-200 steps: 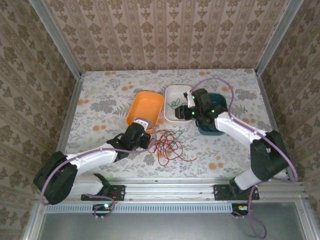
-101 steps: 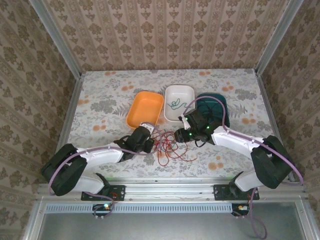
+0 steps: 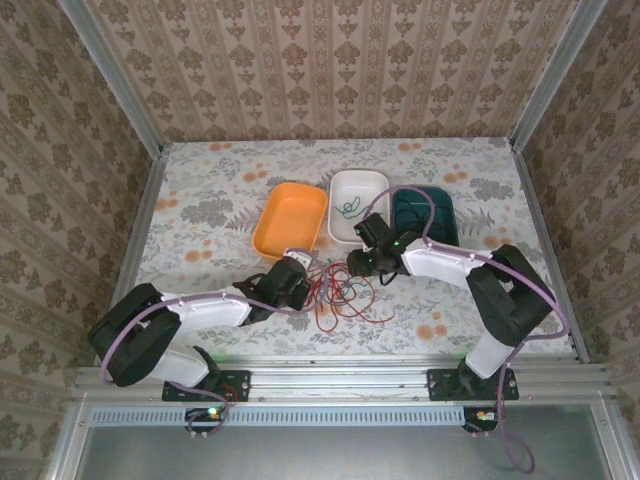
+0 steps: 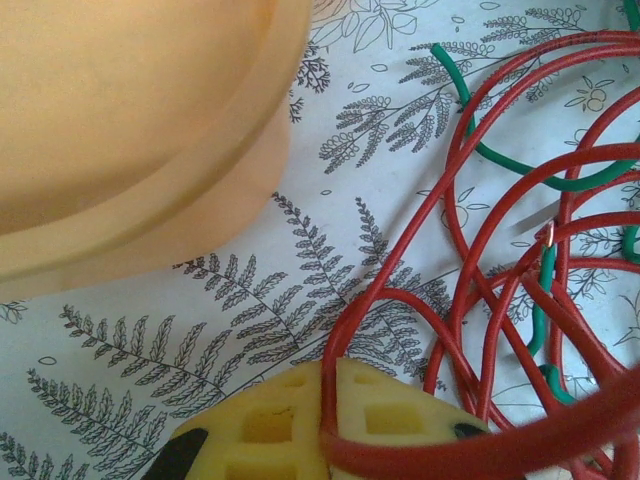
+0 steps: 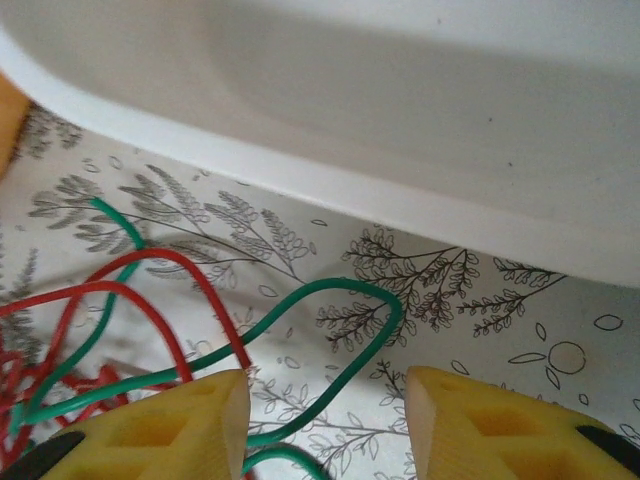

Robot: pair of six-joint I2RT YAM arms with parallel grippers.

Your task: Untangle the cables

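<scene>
Right wrist | right claw (image 5: 322, 402) apart over cables (image 5: 345, 284) | likely limp, light: pinch 1 green loop | left claw (image 4: 300, 425): cannot tell

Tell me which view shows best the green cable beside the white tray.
Right wrist view: the green cable loops plainly before the white tray, by the open right claw. The left wrist view has green pieces among red cables; from the top it is barely visible.
</scene>
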